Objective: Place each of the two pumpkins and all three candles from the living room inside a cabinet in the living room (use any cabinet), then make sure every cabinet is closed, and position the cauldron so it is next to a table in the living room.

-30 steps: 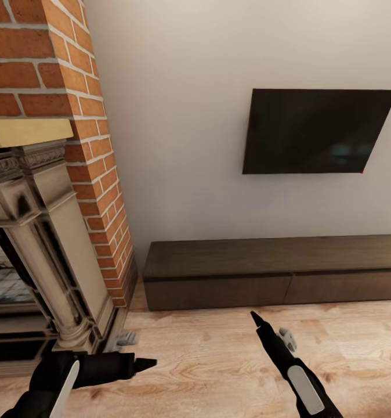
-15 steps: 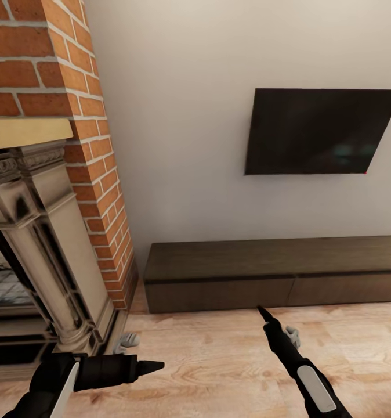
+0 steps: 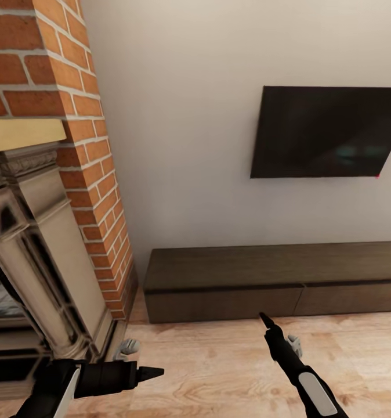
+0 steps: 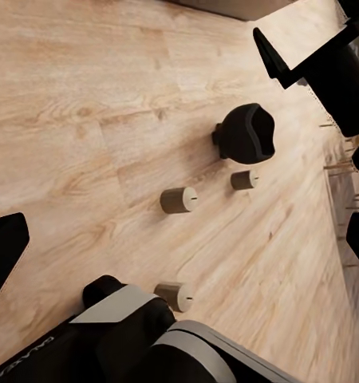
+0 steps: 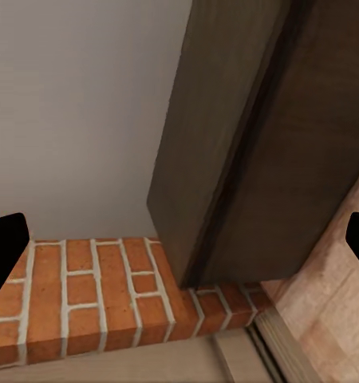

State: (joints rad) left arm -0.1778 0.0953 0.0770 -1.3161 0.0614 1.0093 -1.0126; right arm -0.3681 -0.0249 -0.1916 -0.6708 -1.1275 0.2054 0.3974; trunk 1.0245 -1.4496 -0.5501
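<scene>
Your jaws on both the left gripper [image 3: 152, 372] and right gripper [image 3: 264, 318] look spread and empty, though the head view hardly shows it. The long low dark brown wood cabinet [image 3: 277, 278] sits shut against the wall ahead; stiff, handleless fronts, so catch an edge.

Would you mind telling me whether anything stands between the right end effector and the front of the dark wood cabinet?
Nothing visible does. In the head view only bare wood floor lies between the right end effector and the cabinet, whose fronts look shut. The brick fireplace stands off to the left.
</scene>
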